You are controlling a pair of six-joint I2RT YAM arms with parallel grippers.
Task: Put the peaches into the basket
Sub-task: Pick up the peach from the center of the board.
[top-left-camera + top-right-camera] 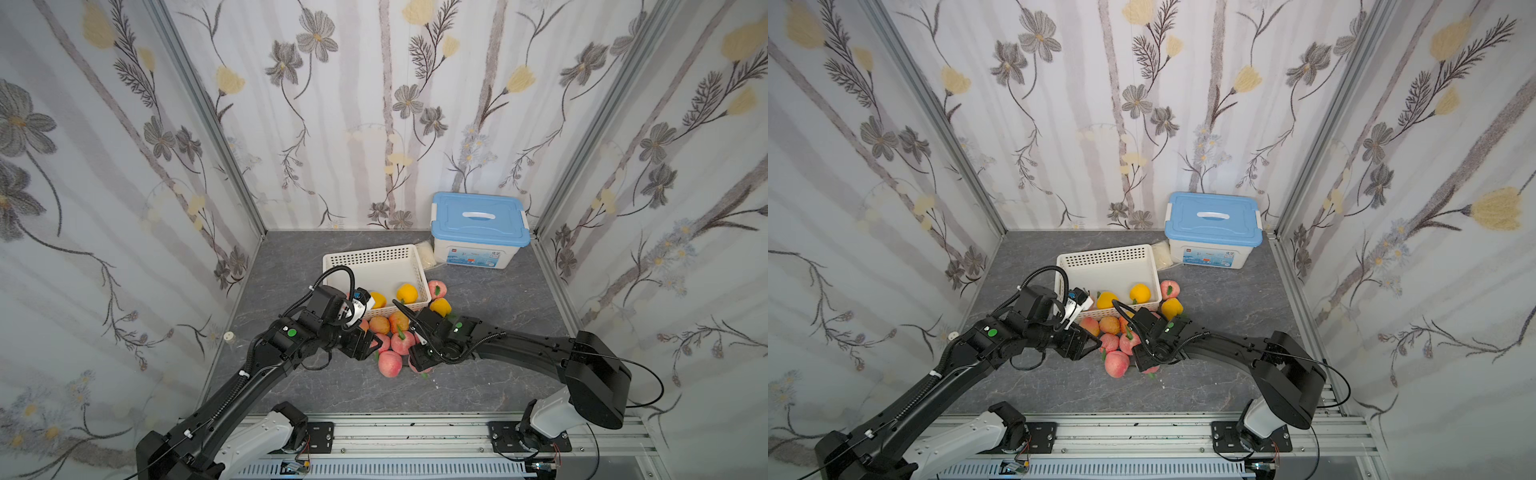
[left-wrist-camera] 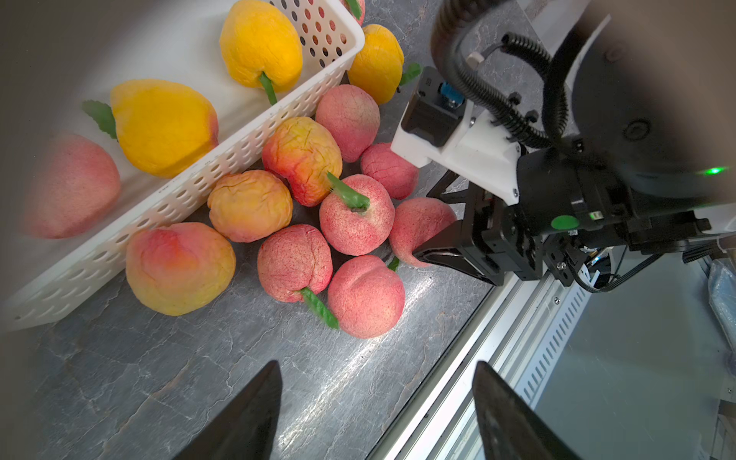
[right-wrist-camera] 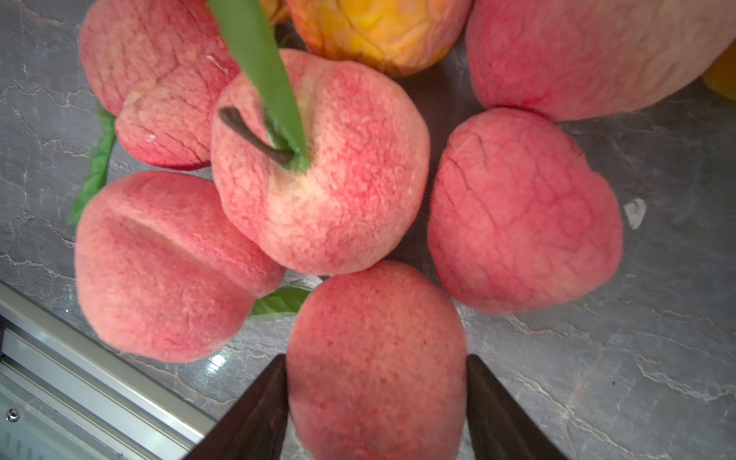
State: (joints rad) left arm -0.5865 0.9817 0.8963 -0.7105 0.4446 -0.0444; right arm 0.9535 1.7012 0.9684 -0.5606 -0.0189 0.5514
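The white perforated basket [image 1: 374,257] holds two yellow peaches [image 1: 407,293] and, in the left wrist view, a pink one [image 2: 71,187]. Several pink and orange peaches [image 1: 390,363] lie piled on the grey table in front of the basket, and two more [image 1: 436,289] sit at its right corner. My right gripper [image 3: 376,358] is at the pile's near side, shut on a pink peach [image 3: 374,314] with both fingers touching its sides. My left gripper [image 2: 376,364] hangs open over bare table left of the pile [image 1: 372,345], holding nothing.
A white box with a blue lid [image 1: 480,232] stands at the back right, with a small white bag [image 1: 428,253] between it and the basket. A metal rail [image 1: 415,428] runs along the table's front edge. Papered walls close in three sides.
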